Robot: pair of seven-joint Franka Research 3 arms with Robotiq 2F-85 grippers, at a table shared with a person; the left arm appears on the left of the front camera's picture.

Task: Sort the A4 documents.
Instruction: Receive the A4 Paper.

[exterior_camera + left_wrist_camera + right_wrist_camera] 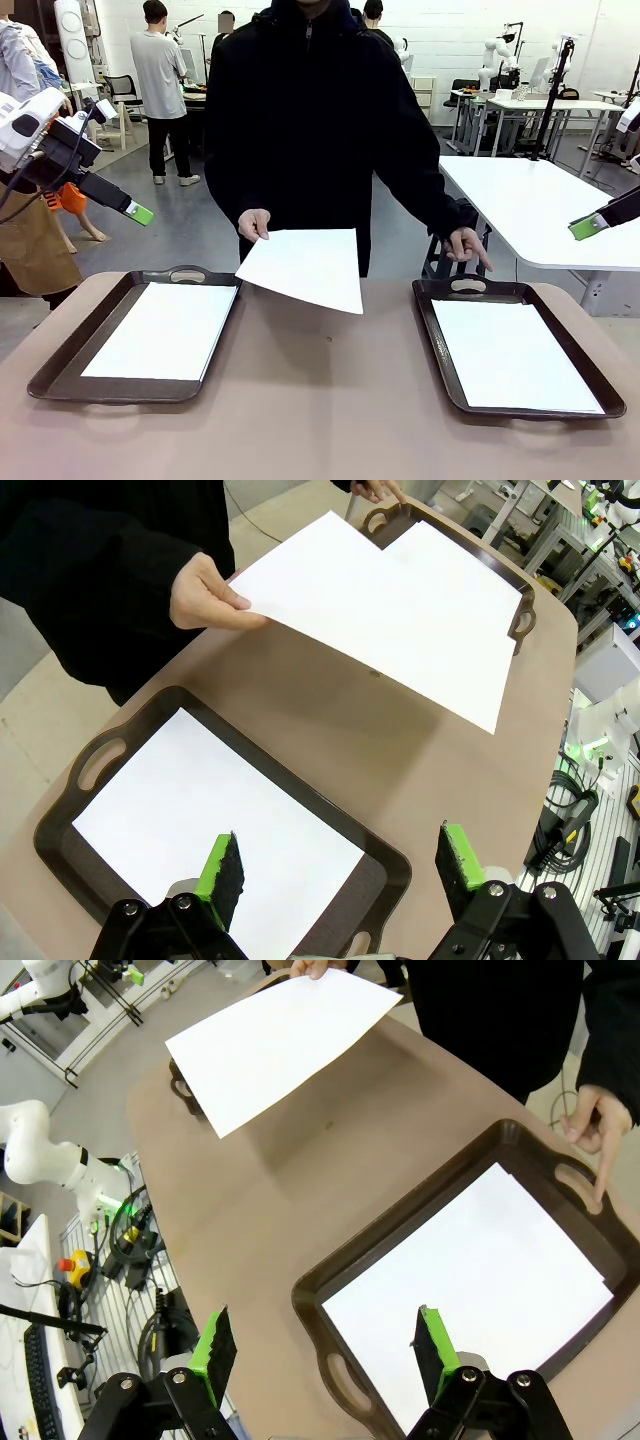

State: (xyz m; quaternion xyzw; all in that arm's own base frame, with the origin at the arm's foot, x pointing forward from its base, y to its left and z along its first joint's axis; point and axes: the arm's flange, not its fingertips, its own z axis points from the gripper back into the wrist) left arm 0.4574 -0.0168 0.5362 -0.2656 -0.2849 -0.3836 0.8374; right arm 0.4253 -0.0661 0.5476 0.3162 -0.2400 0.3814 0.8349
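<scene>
White sheets are already laid flat in both trays: one in the left tray and one in the right tray. Whether each is a single sheet or a stack cannot be told. A further sheet is held out over the bench by the person's hand, raised and tilted, touching neither tray. The other hand is pointed with a finger at the far handle of the right tray. Sorting is judged partly done, with at least the held sheet left to be placed.

The left end effector is held wide, with nothing between its green pads; the left tray's sheet lies directly below it, and the held sheet is ahead of it and beyond the tray's far rim, well apart. The right end effector is likewise held wide and empty, above the near edge of the right tray; the held sheet lies far ahead of it, across the bare bench.
</scene>
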